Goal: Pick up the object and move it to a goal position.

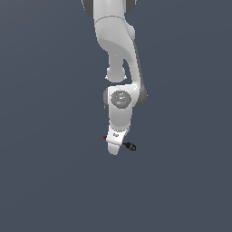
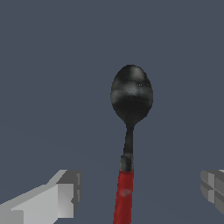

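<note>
Here, object [image 2: 127, 144] lies between spread gripper [image 2: 140, 192] fingers, untouched.

- The arm [image 1: 118, 45] is glossy white all over, with chunky rounded links and dark grey bands at the joints.
- There's a round grey disc [image 1: 120, 98] on the wrist joint with some faint markings, too small to read.
- The end effector [image 1: 115, 146] is white too, and its fingers [image 2: 61, 197] look blocky, light grey with flat faces.
</note>
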Robot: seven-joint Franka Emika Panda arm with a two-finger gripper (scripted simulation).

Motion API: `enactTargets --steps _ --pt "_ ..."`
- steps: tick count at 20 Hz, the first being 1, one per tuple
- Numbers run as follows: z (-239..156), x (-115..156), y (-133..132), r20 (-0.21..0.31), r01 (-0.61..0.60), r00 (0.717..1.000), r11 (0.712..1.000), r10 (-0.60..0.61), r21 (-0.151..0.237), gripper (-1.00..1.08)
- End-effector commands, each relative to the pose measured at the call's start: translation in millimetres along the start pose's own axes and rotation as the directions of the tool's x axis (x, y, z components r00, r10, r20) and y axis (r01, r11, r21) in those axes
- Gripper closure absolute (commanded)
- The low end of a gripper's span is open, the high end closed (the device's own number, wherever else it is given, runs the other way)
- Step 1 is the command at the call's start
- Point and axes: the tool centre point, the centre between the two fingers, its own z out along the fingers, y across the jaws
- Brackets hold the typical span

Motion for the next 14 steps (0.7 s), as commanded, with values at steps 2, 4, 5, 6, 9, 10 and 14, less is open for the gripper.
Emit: enactTargets --steps 2,4,5,6,9,10,14 --pt "13.2 -0.2 -0.8 0.000 0.001 1.000 1.000 -0.001 0.001 -0.92" --pt "24.7 -0.2 -1.3 0.000 0.003 1.000 1.000 -0.003 0.001 -0.92" --pt "30.0 -0.1 -1.5 0.000 0.004 1.000 1.000 -0.004 0.001 -0.92" --pt "34.5 -0.1 -1.5 0.000 0.004 1.000 1.000 -0.004 0.001 -0.92" --pt "43.2 -0.1 -1.1 0.000 0.005 1.000 1.000 -0.005 0.001 -0.92" --pt "44.5 -0.1 -0.8 0.000 0.005 1.000 1.000 -0.005 0.001 -0.92" --pt "45.4 0.1 -0.4 0.000 0.005 1.000 1.000 -0.005 0.001 1.08"
